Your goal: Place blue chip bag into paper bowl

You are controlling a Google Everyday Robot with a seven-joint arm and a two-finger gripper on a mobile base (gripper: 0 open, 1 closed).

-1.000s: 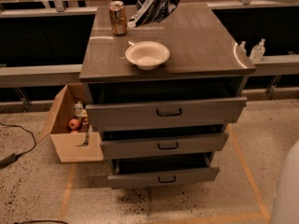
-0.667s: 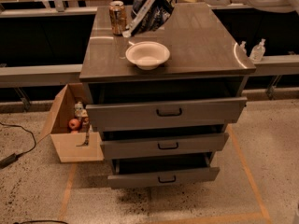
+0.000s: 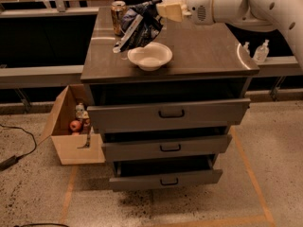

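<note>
Cardboard box (image 3: 71, 136) on floor, L of drawer unit; soda can (image 3: 118, 17) at worktop (image 3: 208, 56) rear; blue chip bag (image 3: 139, 25) hangs crumpled over back-left rim of paper bowl (image 3: 150, 56); tool (image 3: 162, 9) clamped on bag's upper R corner; two bottles (image 3: 258, 51) by R edge.

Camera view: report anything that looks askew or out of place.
All three drawers stand partly open, unevenly. A cardboard box sits angled on the floor beside the cabinet. The hand, above the cabinet's back, holds the blue chip bag dangling by the paper bowl, not in it.
</note>
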